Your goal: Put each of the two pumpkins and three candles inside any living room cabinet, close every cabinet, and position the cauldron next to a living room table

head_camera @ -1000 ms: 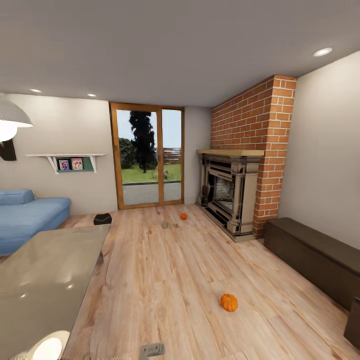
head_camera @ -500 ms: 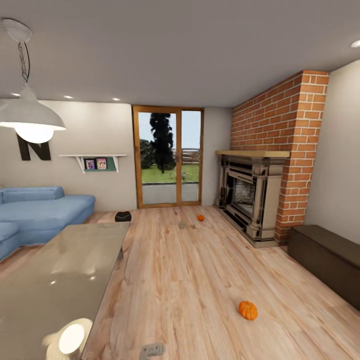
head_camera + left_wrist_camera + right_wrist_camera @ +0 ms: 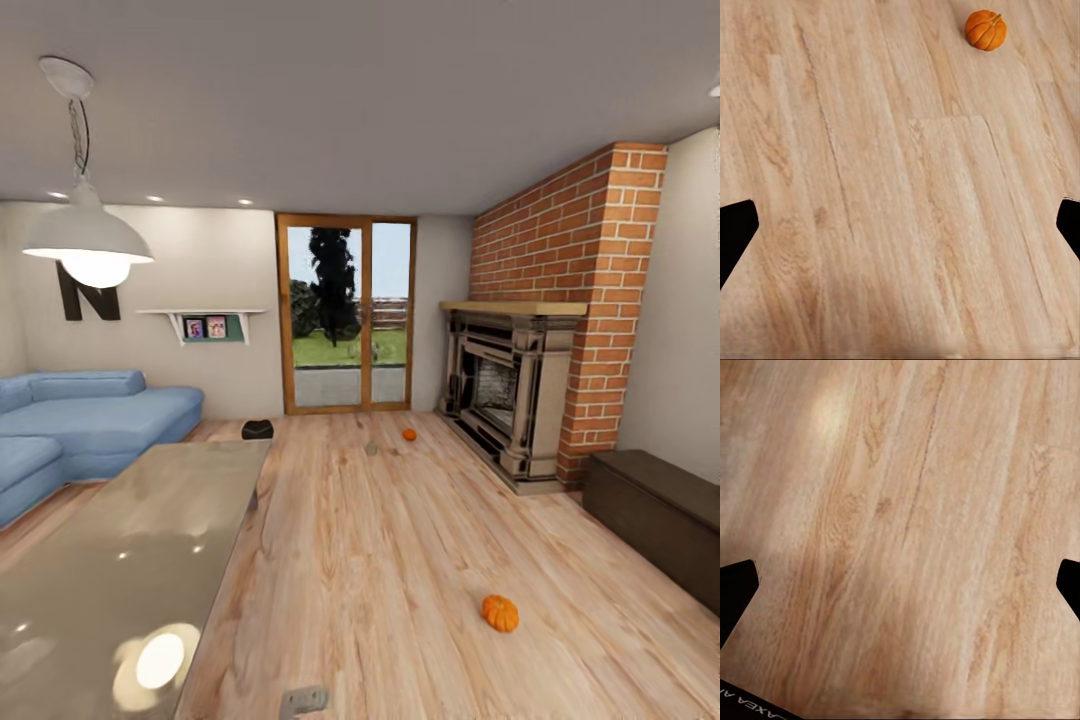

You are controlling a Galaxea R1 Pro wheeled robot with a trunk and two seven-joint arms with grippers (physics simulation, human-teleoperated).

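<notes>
Near pumpkin [image 3: 500, 613] on plank floor [image 3: 380, 560], both pincers [image 3: 900, 225] [image 3: 900, 585] released, empty; cabinet [image 3: 655, 510] shut

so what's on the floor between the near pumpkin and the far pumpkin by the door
In the head view, only bare wood floor lies between the near pumpkin and the far pumpkin.

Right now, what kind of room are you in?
Most likely a living room: there is a blue sofa, a brick fireplace and a low shiny table on a wooden floor.
</notes>
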